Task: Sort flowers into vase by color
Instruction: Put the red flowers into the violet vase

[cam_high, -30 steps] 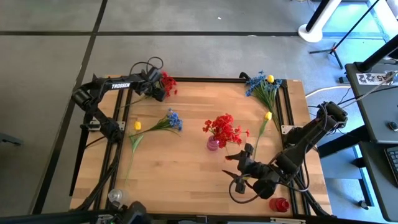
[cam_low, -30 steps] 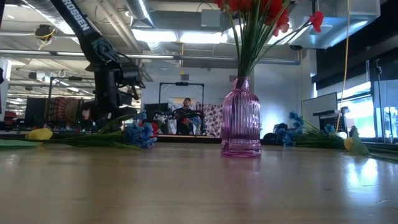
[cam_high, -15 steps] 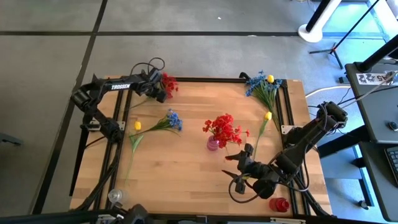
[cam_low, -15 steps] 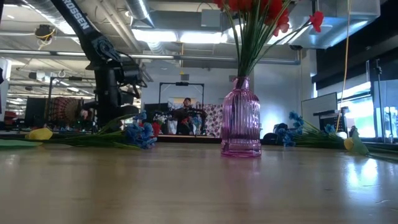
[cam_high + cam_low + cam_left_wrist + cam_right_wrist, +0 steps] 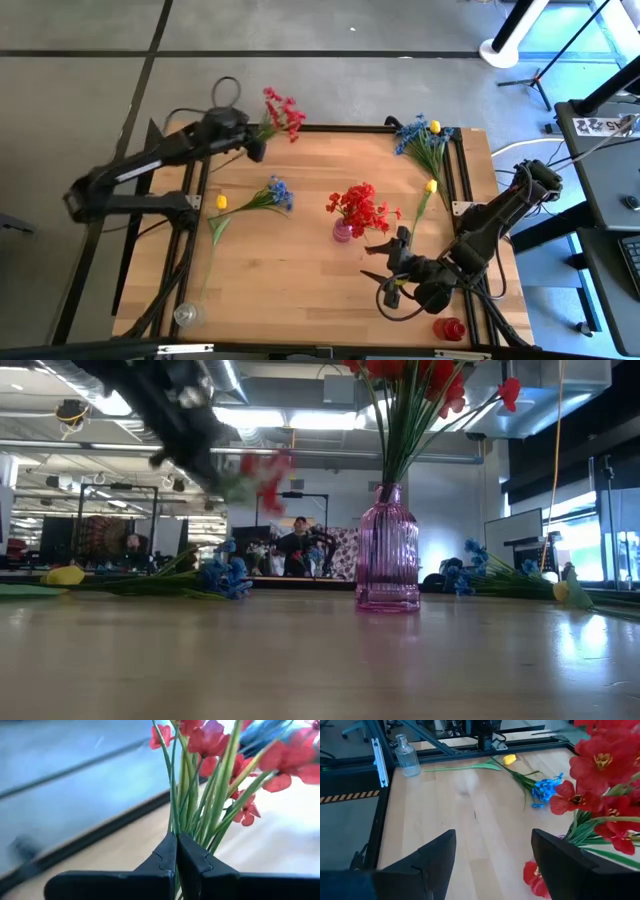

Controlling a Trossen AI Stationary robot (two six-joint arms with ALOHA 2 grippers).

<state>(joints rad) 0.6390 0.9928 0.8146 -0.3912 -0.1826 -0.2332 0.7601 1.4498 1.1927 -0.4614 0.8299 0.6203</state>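
- Gripping a red sprig (image 5: 281, 112) low on its green stems, the left gripper (image 5: 252, 148) hangs off the table's (image 5: 300, 270) far left corner; its fingers (image 5: 167, 857) are pressed together on the stems, so the blossoms fan out beyond the tips and stay uncrushed.
- The low view shows this sprig (image 5: 262, 475) raised clear of the tabletop, judged a lift made so the stems can travel over the other flowers toward a vase.
- The pink ribbed vase (image 5: 388, 550) stands upright near the table's middle and already carries a red bunch (image 5: 360, 208); by colour it is the likely goal for the held sprig.
- The right gripper (image 5: 390, 268), fingers spread and holding nothing, waits near the front of the table just beside the pink vase.
- A blue sprig (image 5: 272, 194) and a yellow bud (image 5: 221, 202) lie flat left of the vase; a blue-and-yellow cluster (image 5: 424, 140) lies at the far right corner, with another yellow bud (image 5: 431, 186) nearer, all unsorted.
- A clear glass bottle (image 5: 406, 756) stands at the front left corner and a small red vase (image 5: 449, 328) at the front right, probably for the other colours.
- No brand, label or writing can be read in these views.
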